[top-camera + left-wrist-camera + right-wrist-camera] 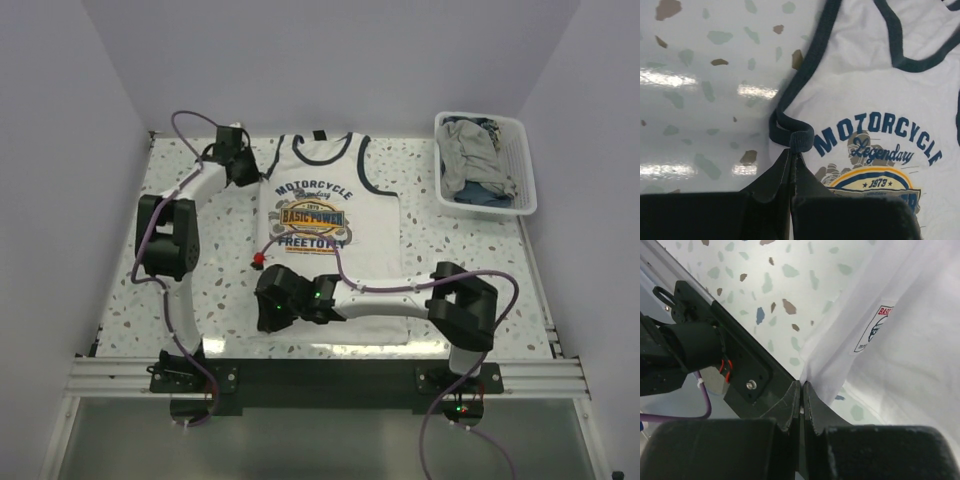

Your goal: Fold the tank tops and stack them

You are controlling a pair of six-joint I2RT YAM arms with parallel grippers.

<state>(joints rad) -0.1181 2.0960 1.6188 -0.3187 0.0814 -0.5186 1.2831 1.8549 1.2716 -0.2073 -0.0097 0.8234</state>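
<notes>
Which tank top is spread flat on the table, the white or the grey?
The white tank top, with navy trim and a chest print, lies spread out flat. The grey tank top sits crumpled in the basket.

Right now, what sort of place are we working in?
Probably a lab test cell: plain white walls box in a speckled terrazzo-look tabletop with an aluminium rail in front, and a white printed tank top lies near a white slatted plastic basket.
</notes>
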